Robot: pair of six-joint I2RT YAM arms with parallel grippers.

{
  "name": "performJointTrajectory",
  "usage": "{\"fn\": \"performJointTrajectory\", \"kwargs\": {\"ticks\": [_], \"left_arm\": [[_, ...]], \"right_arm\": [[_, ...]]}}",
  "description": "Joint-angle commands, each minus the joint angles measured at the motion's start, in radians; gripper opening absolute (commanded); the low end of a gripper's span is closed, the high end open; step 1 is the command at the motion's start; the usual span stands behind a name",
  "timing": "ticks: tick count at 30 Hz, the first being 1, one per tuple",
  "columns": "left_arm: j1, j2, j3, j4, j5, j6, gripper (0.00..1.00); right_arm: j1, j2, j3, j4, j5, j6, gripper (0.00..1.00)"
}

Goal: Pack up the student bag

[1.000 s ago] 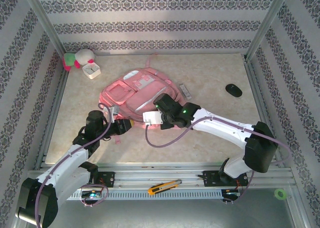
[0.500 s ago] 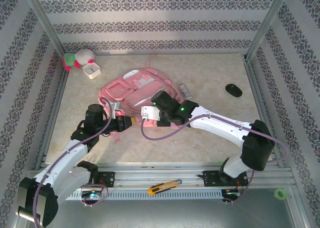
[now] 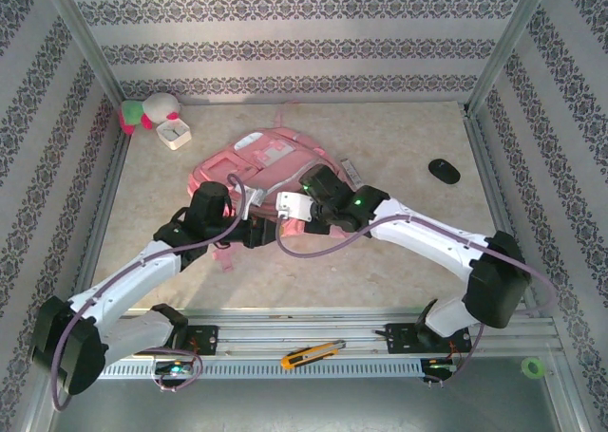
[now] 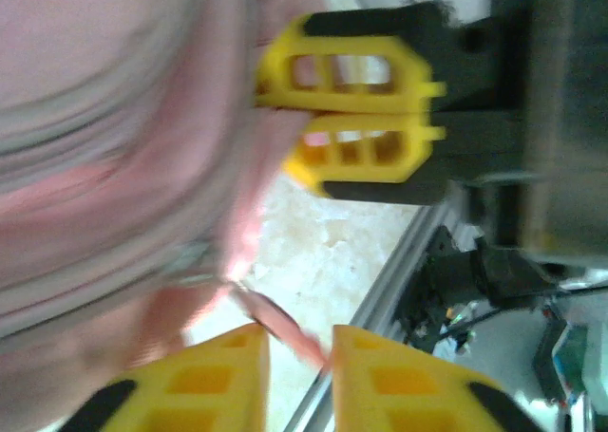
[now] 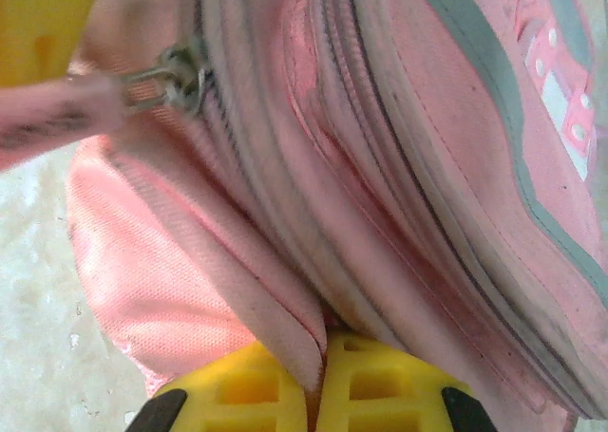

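The plush toy lies in the far left corner of the worktop. The student bag lies flat, left of centre, toward the far edge. The left gripper is at the bag's near edge with its jaws slightly spread and the pink zip pull in the gap. Just beside it, the right gripper has its jaws pressed together, pinching a fold of bag fabric. A black oval object lies near the right edge.

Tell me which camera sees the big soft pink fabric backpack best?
The top view: the big soft pink fabric backpack shows nearly whole, its near edge partly covered. The right wrist view gives a sharp close-up zip; the left wrist view, blurred pink cloth.
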Motion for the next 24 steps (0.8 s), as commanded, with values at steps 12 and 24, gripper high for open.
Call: {"fn": "performJointTrajectory", "kwargs": {"ticks": [12,24], "left_arm": [[0.034,-0.17,0.109,-0.318,-0.229,1.114,0.7],[0.032,0.024,0.113,-0.159,-0.294,1.32,0.71]], "right_arm": [[-0.139,-0.131,-0.024,-0.137,-0.431,-0.468,0.0],[-0.143,-0.125,-0.005,-0.148,-0.45,-0.468,0.0]]}}
